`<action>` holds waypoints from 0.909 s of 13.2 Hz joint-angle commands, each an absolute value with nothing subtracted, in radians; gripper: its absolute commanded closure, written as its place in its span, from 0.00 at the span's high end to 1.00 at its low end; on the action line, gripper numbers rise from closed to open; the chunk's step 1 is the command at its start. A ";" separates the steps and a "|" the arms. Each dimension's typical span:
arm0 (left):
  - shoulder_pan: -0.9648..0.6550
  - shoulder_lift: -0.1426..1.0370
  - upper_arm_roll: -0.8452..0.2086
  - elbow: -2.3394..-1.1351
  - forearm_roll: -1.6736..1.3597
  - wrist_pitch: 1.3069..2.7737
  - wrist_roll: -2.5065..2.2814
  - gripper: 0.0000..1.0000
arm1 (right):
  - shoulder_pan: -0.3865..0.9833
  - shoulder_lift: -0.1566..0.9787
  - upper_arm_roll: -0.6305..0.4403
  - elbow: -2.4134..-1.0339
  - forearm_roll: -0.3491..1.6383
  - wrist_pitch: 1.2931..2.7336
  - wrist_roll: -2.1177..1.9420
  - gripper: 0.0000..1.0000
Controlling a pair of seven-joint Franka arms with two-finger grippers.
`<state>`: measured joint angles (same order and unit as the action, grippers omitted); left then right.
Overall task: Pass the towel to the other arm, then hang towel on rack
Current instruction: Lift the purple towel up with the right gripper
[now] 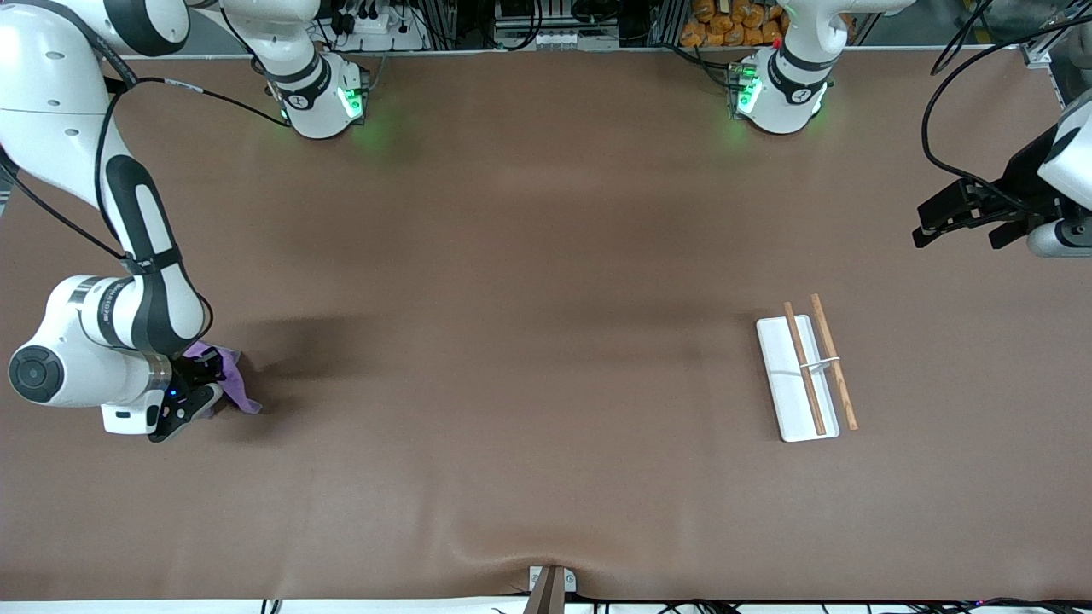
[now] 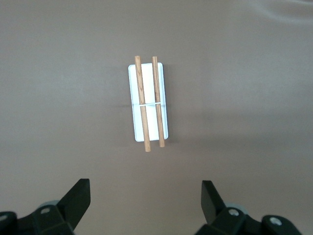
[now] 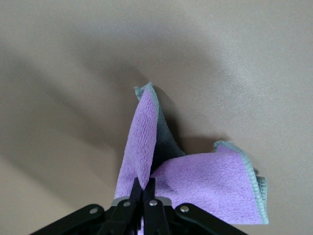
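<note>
Right wrist view shows up close what the front view shows too: right gripper (image 3: 145, 188) pinched tight on the towel (image 3: 195, 188) at the right arm's end of the table (image 1: 529, 256). Left gripper (image 2: 145, 196) hovers spread wide above the rack (image 1: 798, 375), wide bare table between them.

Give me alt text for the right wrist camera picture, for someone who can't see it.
The right hand is shut, pinching a fold of the towel, purple with a grey edge and underside. The cloth spreads from the fingers over the brown table, one corner peaked up.
</note>
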<state>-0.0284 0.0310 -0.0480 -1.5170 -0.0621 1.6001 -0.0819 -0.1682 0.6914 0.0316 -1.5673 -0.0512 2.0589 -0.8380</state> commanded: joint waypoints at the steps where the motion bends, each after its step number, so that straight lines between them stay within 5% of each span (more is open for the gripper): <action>1: -0.031 0.037 -0.048 -1.500 -0.078 1.603 -0.089 1.00 | -0.167 0.621 0.043 -1.427 -0.014 1.891 -0.854 0.00; 12: -0.031 0.037 -0.049 -1.500 -0.078 1.609 -0.089 1.00 | -0.147 0.577 0.051 -1.427 -0.003 1.844 -0.816 0.00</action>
